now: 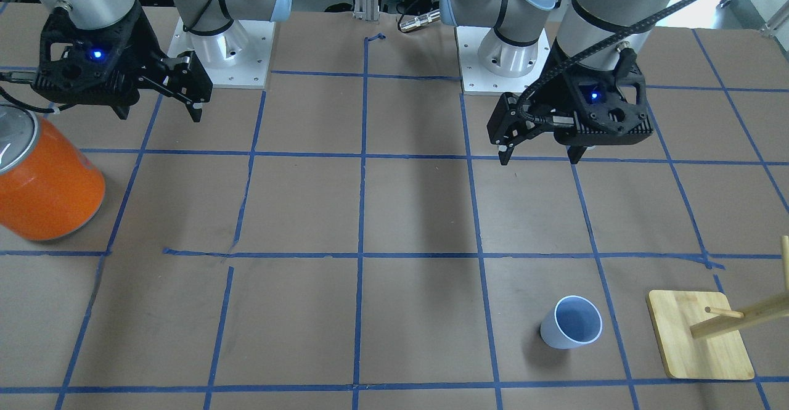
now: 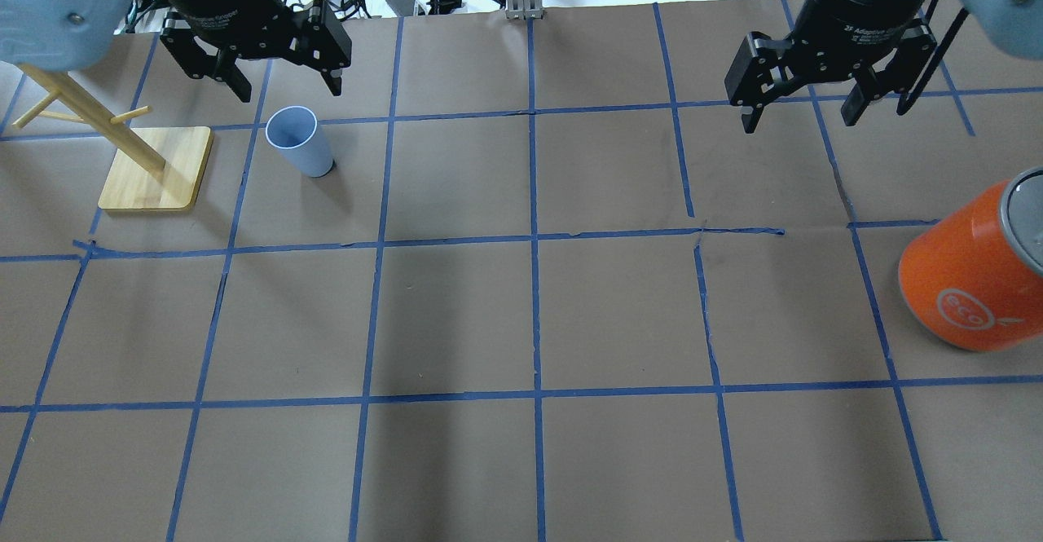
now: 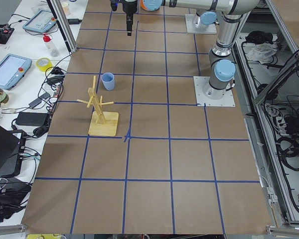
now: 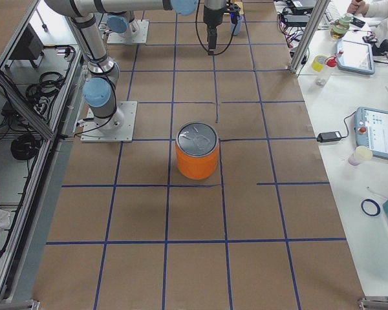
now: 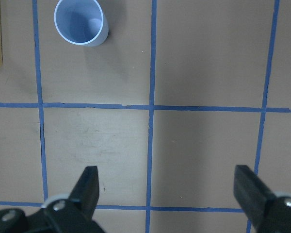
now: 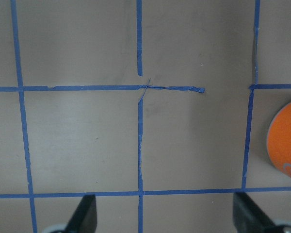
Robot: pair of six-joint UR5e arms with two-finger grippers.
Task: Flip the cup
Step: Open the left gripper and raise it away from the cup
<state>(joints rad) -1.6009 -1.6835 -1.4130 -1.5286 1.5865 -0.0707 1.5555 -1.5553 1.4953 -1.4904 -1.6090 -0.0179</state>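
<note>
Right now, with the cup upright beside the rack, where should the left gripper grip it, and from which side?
Probably the cup wall, just below its wider rim. It stands mouth up, so bring the open left gripper in level from the side away from the wooden rack, leaving wrist roll for the flip.

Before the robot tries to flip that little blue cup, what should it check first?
1. Cup stands upright, mouth up, ready to flip: ok.
2. Cup looks empty inside: ok.
3. Left arm's fingers open, holding nothing: ok.
4. Right arm's fingers open, holding nothing: ok.
5. Wooden stand sits beside the cup without touching it: ok, but mind it.
6. Orange can is on the far side of the table, out of the way: ok.
</note>
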